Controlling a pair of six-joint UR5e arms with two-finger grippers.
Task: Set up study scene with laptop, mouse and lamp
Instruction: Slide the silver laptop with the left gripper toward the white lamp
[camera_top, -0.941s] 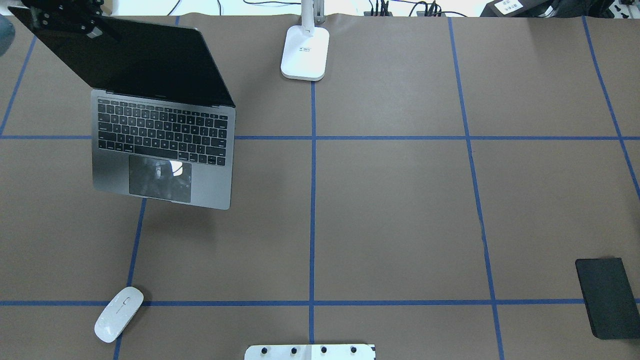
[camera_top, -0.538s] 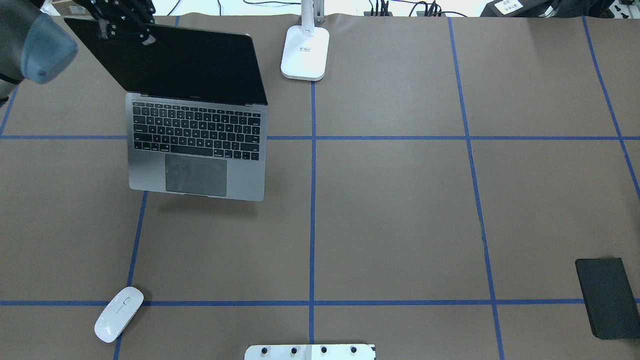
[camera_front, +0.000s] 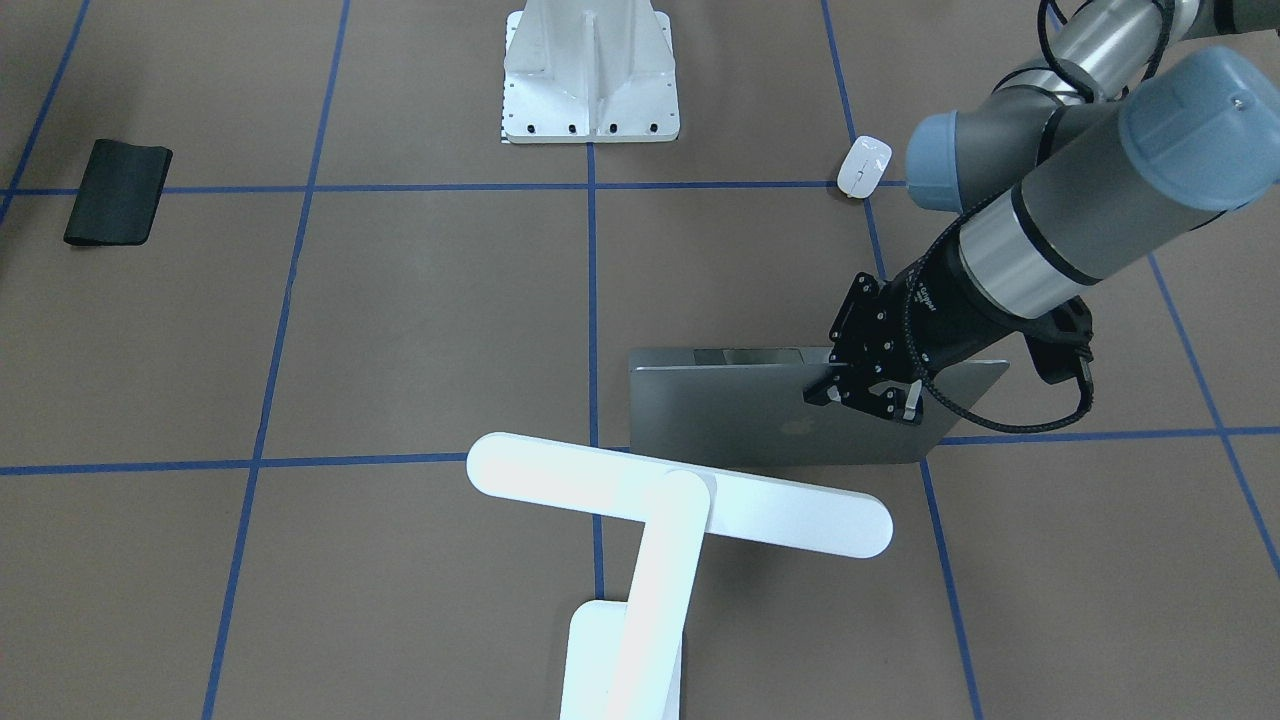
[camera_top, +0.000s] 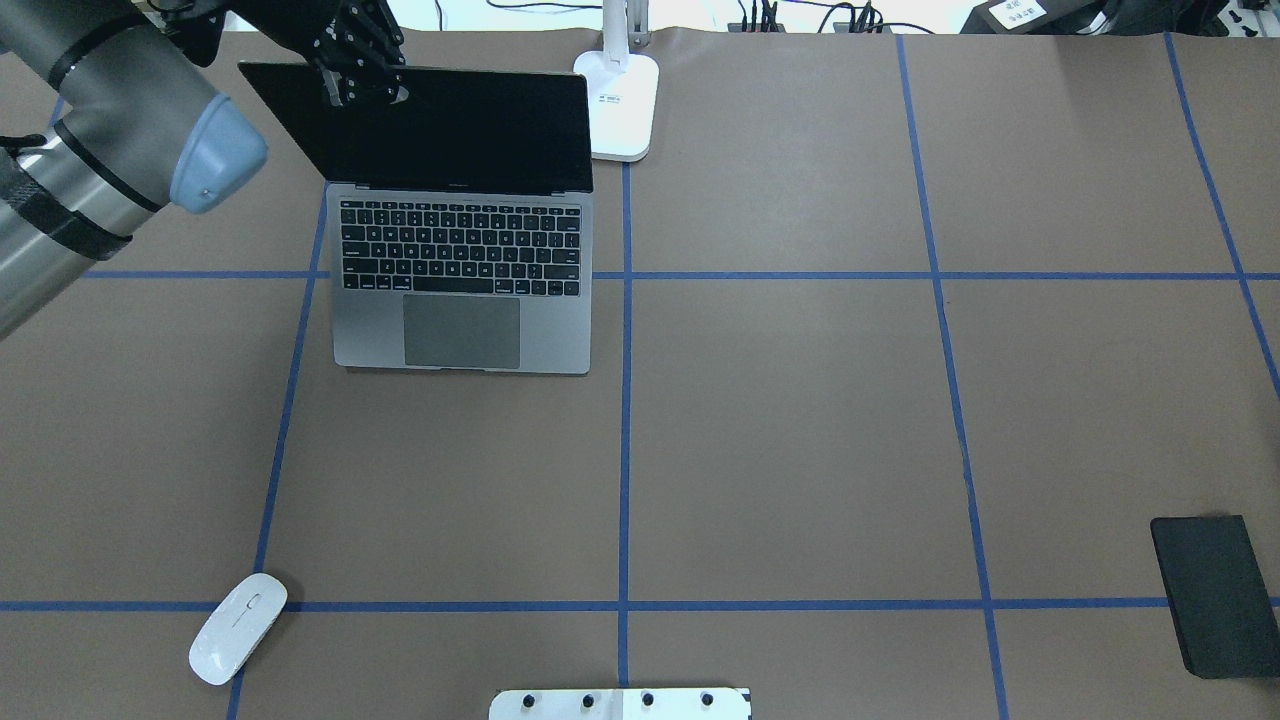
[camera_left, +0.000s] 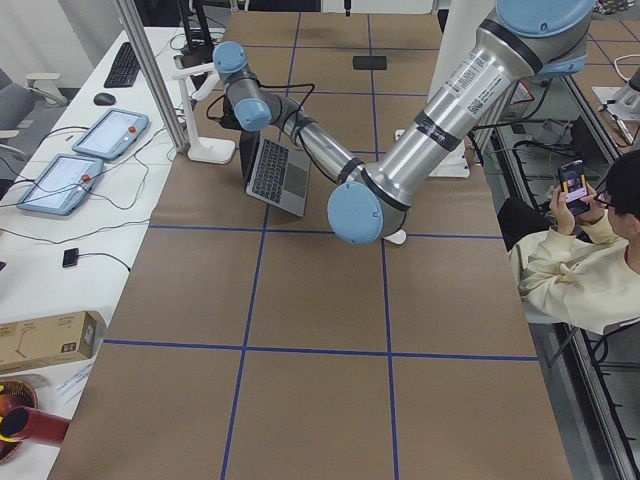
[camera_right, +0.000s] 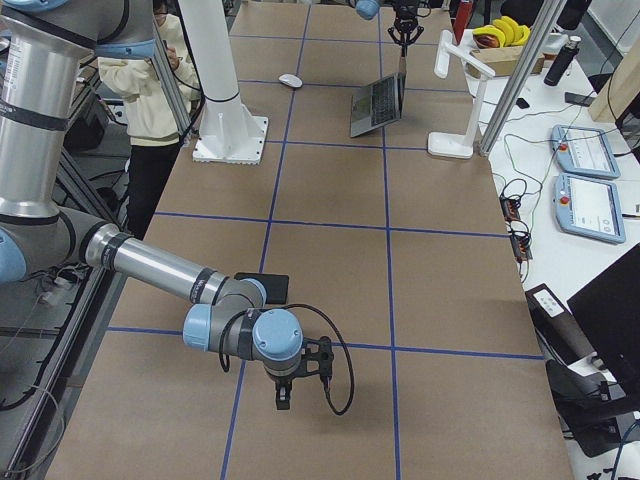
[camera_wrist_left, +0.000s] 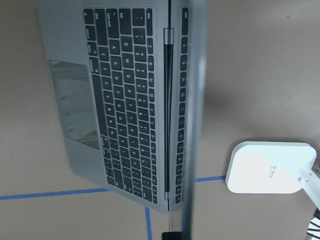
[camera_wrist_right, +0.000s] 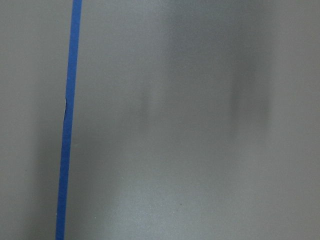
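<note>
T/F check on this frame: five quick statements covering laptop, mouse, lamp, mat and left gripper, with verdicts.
1. The laptop is open. True.
2. The left gripper grips the laptop at its trackpad edge. False: it is clamped on the lid's top edge.
3. The mouse touches the laptop. False: it lies well apart, nearer the robot.
4. The lamp has its base just right of the laptop's screen. True.
5. The black mat lies under the laptop. False: it lies alone near the table's right edge.

Silver tubular arms (camera_front: 1040, 250) with pale blue joint caps (camera_front: 1190, 130); black, screw-studded left gripper (camera_front: 866, 398); black cable (camera_front: 1010, 430) loops beside its fingers (camera_front: 909, 402).
</note>
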